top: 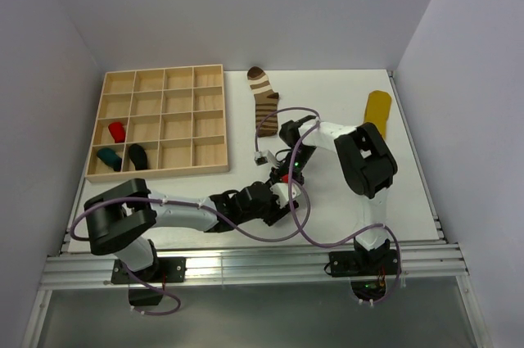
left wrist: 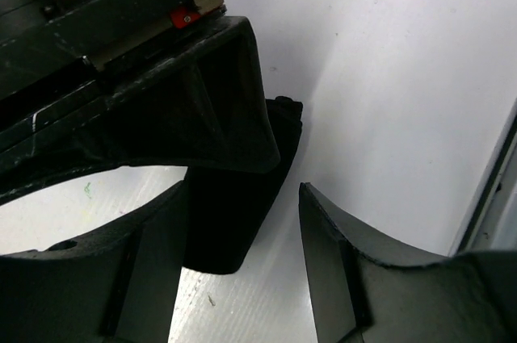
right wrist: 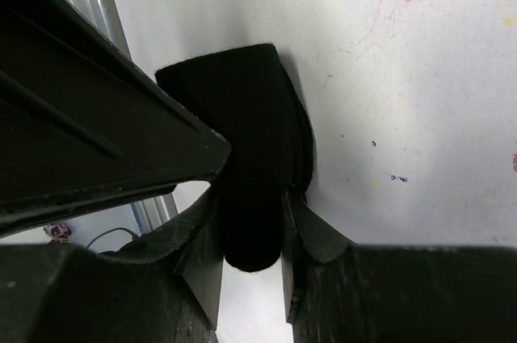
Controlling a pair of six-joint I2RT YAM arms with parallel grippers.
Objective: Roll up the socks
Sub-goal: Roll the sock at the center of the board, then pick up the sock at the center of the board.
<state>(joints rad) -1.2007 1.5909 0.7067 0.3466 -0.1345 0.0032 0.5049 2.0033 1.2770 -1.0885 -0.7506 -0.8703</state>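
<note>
The black sock (right wrist: 254, 157) lies mid-surface (right wrist: 404, 77), long axis running straight out from the right fingers (right wrist: 311, 230) pinching one end, while the left fingers (left wrist: 331, 254) stand spread astride it.

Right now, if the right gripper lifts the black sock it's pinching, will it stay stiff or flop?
Probably flop: the black sock is soft fabric, squeezed narrow between the fingers of the right gripper and wider beyond them, so the free end would likely droop. It looks light, and fabric should hardly slip from that pinch.
</note>
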